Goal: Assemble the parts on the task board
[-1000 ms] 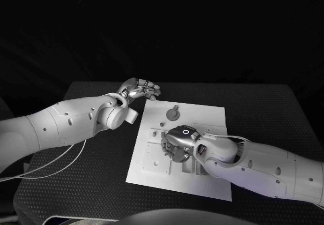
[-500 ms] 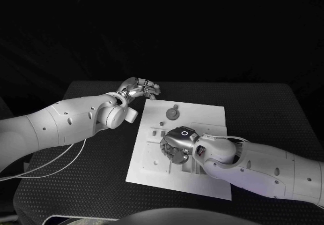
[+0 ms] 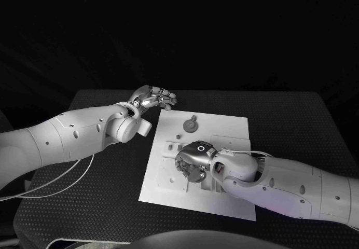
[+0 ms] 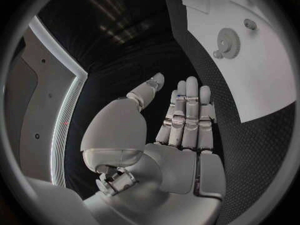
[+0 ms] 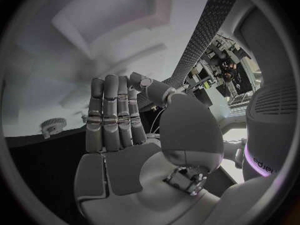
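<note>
The white task board (image 3: 224,132) lies in the middle of the black table. A round gear part (image 3: 192,125) sits near the board's far edge, with small parts (image 3: 171,148) to the left of its middle. My right hand (image 3: 193,162) is low over the board's middle, covering what lies under it. In the right wrist view its fingers (image 5: 111,116) are curled, the palm is empty, and the gear (image 5: 53,125) shows past them. My left hand (image 3: 154,97) hovers beyond the board's far left corner. The left wrist view shows its fingers (image 4: 187,112) partly bent, holding nothing, with the gear (image 4: 229,36) and board (image 4: 262,75) beside them.
The black textured table (image 3: 97,176) stretches round the board on all sides. A white cable (image 3: 64,181) hangs from my left arm over the table's left part. Slots and small fittings (image 3: 218,188) mark the board's near half.
My right hand has shifted slightly to the left over the board's middle. My left hand has hardly moved.
</note>
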Tool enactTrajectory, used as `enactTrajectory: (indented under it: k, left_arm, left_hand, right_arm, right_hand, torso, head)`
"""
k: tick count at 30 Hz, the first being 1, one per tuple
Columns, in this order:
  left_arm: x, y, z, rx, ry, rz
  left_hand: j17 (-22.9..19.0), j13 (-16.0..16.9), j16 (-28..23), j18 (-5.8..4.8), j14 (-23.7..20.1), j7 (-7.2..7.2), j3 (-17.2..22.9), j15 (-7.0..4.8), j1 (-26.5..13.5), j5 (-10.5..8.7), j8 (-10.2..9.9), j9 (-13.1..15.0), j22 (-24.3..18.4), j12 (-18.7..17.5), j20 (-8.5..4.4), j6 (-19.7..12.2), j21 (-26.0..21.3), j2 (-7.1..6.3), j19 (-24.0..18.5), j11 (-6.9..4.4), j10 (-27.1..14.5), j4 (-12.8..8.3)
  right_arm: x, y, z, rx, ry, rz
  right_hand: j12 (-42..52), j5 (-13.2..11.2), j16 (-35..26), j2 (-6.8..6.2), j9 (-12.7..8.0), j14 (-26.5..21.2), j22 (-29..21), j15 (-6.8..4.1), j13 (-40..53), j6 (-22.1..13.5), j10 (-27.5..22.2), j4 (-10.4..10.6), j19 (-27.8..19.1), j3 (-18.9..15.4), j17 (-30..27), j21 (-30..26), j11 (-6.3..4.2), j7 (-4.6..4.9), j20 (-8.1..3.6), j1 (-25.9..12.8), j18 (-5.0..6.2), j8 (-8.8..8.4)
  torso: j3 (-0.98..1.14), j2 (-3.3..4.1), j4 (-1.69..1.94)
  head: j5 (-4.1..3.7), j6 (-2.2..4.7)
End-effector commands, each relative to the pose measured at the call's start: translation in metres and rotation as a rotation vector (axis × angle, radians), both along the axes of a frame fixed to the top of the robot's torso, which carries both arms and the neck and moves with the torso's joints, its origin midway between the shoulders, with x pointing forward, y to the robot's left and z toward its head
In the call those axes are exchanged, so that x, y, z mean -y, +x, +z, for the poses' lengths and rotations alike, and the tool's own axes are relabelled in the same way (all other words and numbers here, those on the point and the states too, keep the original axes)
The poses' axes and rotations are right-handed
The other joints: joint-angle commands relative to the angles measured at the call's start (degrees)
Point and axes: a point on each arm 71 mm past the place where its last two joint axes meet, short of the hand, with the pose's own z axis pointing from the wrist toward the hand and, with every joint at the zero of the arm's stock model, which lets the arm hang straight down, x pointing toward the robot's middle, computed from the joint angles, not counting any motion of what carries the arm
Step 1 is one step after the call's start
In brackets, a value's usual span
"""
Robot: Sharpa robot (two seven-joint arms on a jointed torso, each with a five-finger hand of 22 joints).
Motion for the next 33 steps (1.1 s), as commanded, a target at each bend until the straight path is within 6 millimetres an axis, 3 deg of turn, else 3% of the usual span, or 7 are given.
enactTrajectory:
  k: [1,16,25,33]
  left_arm:
    - [0.002,0.0001,0.0019,0.003,-0.01,-0.008]
    - [-0.0001,0.0,0.0018,-0.002,-0.008,-0.008]
    - [-0.0008,-0.0002,0.0017,-0.005,-0.008,-0.01]
    - [-0.002,-0.0001,0.0016,-0.006,-0.007,-0.008]
  left_hand:
    - [0.07,-0.06,-0.26,0.59,0.11,0.0,-0.13,0.43,-0.44,-0.26,0.05,0.06,0.07,-0.17,0.34,-0.45,-0.22,-0.15,0.05,-0.16,-0.42,0.19]
    - [0.14,-0.09,-0.35,0.57,0.07,0.01,-0.15,0.46,-0.5,-0.28,0.05,0.07,0.11,-0.18,0.36,-0.49,-0.28,-0.18,0.02,-0.14,-0.46,0.23]
    - [0.2,-0.12,-0.47,0.56,-0.02,0.02,-0.14,0.5,-0.5,-0.3,0.06,0.08,0.15,-0.21,0.39,-0.53,-0.35,-0.23,-0.04,-0.11,-0.54,0.25]
    - [0.25,-0.15,-0.57,0.55,-0.08,0.03,-0.14,0.53,-0.48,-0.32,0.06,0.09,0.18,-0.24,0.41,-0.56,-0.41,-0.27,-0.09,-0.08,-0.59,0.24]
  right_arm:
    - [0.0013,-0.0002,-0.0066,-0.005,-0.064,-0.008]
    - [0.0042,0.0032,-0.0035,0.007,-0.004,-0.034]
    - [0.0062,0.0049,-0.0022,0.001,0.026,-0.049]
    - [0.0076,0.0058,-0.0018,0.0,0.034,-0.057]
  right_hand:
    - [-0.37,0.36,-0.39,0.43,0.11,0.16,0.87,-0.15,0.09,0.27,0.16,-0.22,0.51,-0.15,0.08,-0.02,-0.1,-0.02,-0.01,-0.39,0.89,0.24]
    - [-1.41,-0.52,-1.23,0.09,0.27,-0.51,0.82,0.22,0.31,-0.63,-0.75,0.11,-0.21,0.24,0.13,-0.58,0.39,0.38,0.32,-0.58,0.89,-0.55]
    - [-3.5,-0.82,-2.67,-2.35,-0.08,-2.31,0.92,1.21,0.15,-3.47,-3.4,0.73,-2.16,-0.36,0.11,-1.68,1.79,1.6,1.16,-1.25,0.89,-2.52]
    - [-4.91,-0.94,-3.19,-3.53,-0.38,-3.06,1.07,1.72,0.1,-5.55,-5.55,1.06,-3.05,-0.63,0.43,-2.16,2.72,2.55,1.57,-0.82,0.89,-3.85]
  torso:
    - [0.01,0.0,-0.01]
    - [0.08,-0.02,-0.06]
    - [0.07,-0.02,-0.09]
    - [0.07,-0.01,-0.03]
  head:
    - [-0.04,-0.07]
    - [0.01,-0.11]
    - [-0.11,-0.02]
    - [-0.24,-0.01]
